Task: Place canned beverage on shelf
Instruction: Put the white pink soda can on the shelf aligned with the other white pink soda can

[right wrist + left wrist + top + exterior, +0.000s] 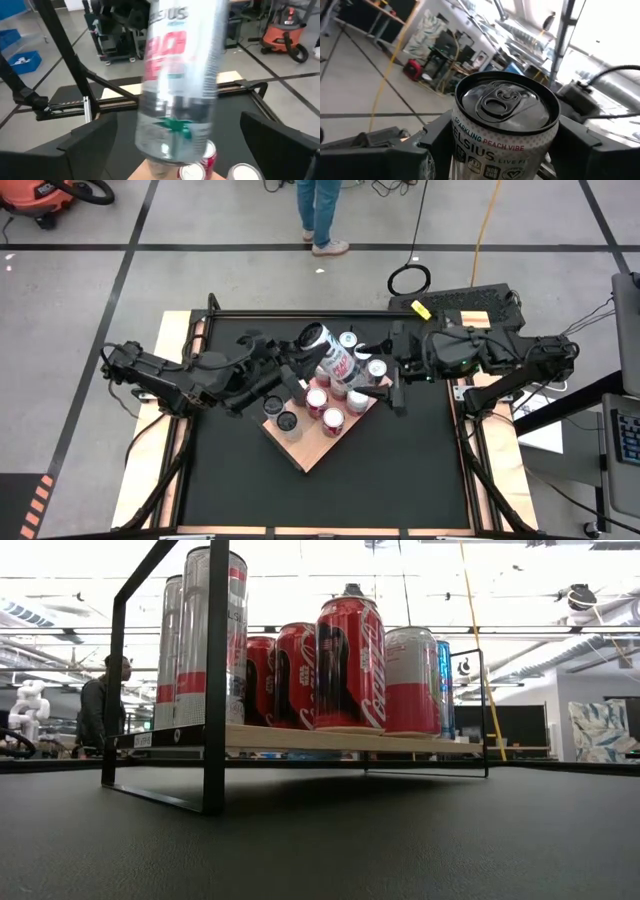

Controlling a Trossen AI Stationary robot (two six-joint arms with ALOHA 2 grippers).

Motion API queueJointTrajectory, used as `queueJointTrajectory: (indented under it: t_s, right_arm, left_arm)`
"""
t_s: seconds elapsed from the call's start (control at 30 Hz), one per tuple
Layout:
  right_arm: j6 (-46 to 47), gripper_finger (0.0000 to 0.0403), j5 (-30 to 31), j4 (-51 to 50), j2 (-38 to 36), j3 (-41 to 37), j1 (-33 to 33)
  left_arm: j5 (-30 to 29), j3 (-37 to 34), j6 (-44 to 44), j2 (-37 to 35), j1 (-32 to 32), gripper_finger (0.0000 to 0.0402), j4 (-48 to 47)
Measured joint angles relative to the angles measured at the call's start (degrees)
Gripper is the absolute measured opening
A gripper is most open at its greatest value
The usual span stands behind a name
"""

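Seen from above, both dark arms reach in from opposite sides and meet over the middle of the black table. The left gripper grasps a white Celsius can, tilted in the air above the shelf's far edge; its wrist camera shows the can's top and the fingers pressed on both sides. The right gripper hovers just beside the can, open, its fingers spread wide and apart from it. The wooden shelf sits at an angle at the table's centre, carrying red, silver and dark-topped cans. In the table-level view the held can and both grippers are hidden behind the standing cans. A person's legs are cut off at the top edge.
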Motion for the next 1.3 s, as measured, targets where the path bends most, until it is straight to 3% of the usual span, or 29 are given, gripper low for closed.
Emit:
queueJointTrajectory:
  t_s: [0.2,0.33,0.7,1.17,1.3]
  right_arm:
    - [0.3,0.04,0.8,2.2,2.0,0.0,0.0]
    - [0.8,0.04,7.5,1.4,3.8,-0.1,0.0]
    - [-0.9,0.0387,6.5,2.4,7.5,-0.1,-0.4]
    - [0.6,0.0247,7.7,2.6,7.4,-0.1,-0.4]
    - [0.6,0.0224,7.7,2.6,7.4,-0.1,-0.4]
  left_arm:
    - [-5.1,0.0,-1.8,0.8,0.0,0.0245,0.0]
    - [-6.2,0.0,-3.0,1.2,0.2,0.0245,0.3]
    - [-7.9,0.0,-3.1,1.3,0.4,0.0245,1.4]
    - [-8.0,0.0,-3.1,1.3,0.3,0.0245,0.4]
    - [-8.0,0.0,-3.2,1.3,0.3,0.0259,-0.3]
